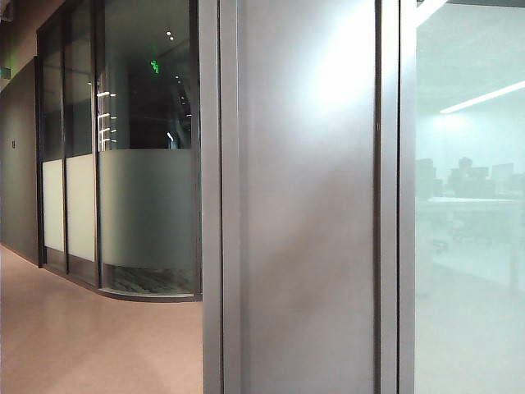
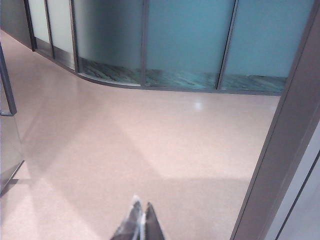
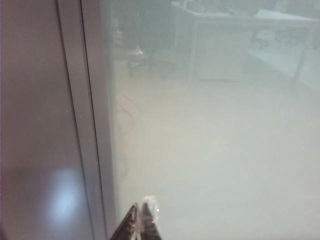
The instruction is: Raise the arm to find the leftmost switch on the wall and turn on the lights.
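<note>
Fingers pressed together, the left gripper hangs over bare pinkish floor near a curved glass wall. The right gripper is likewise closed, its tips just beside a grey frame and frosted glass pane. No switch shows in any view; a grey wall panel fills the exterior view.

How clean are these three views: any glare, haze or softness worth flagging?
Exterior view: bright glare washes the grey wall panel; ceiling light strips bloom through hazy frosted glass.
Left wrist view: the shut left gripper is blurred; a small highlight sits on the floor.
Right wrist view: milky glass veils the desks; the shut right gripper looks soft.
</note>
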